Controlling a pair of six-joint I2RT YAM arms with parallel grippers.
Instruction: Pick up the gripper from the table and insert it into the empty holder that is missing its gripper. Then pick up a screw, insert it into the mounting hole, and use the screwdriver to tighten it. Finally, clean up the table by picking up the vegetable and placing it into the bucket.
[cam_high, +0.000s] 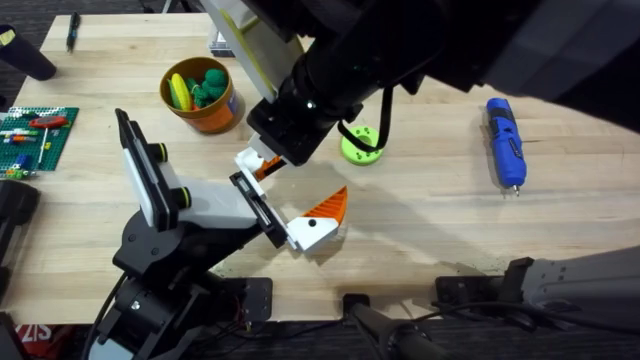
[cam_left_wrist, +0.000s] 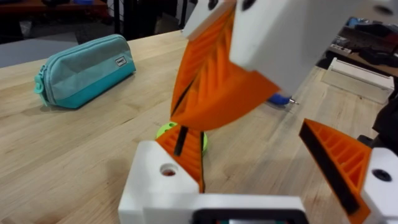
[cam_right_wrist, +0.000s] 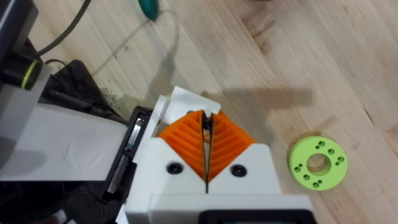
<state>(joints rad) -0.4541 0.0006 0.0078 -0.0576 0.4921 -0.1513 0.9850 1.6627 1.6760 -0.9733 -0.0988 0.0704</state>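
Note:
My right gripper (cam_high: 270, 155) reaches across the table (cam_high: 440, 215) and is shut on the small dark screw. It holds the screw over the gripper, a small white block with an orange wedge on the upper end of the holder (cam_high: 256, 208), the black rail plate on the left arm's white body. Its twin (cam_high: 322, 222) sits at the rail's lower end. In the left wrist view the upper piece (cam_left_wrist: 163, 177) is at the rail, under the right gripper's orange pads (cam_left_wrist: 208, 81). The left gripper (cam_high: 287, 195) stands open. The blue screwdriver (cam_high: 505, 140) lies far right. The orange bucket (cam_high: 212, 118) holds green and yellow vegetable pieces. The screw is between the right gripper's fingertips.
A flat lime-green ring (cam_high: 360, 146) lies just right of the right gripper. A green tray (cam_high: 35, 135) of small parts sits at the left edge. A teal zip pouch (cam_left_wrist: 84, 68) lies farther back on the wood.

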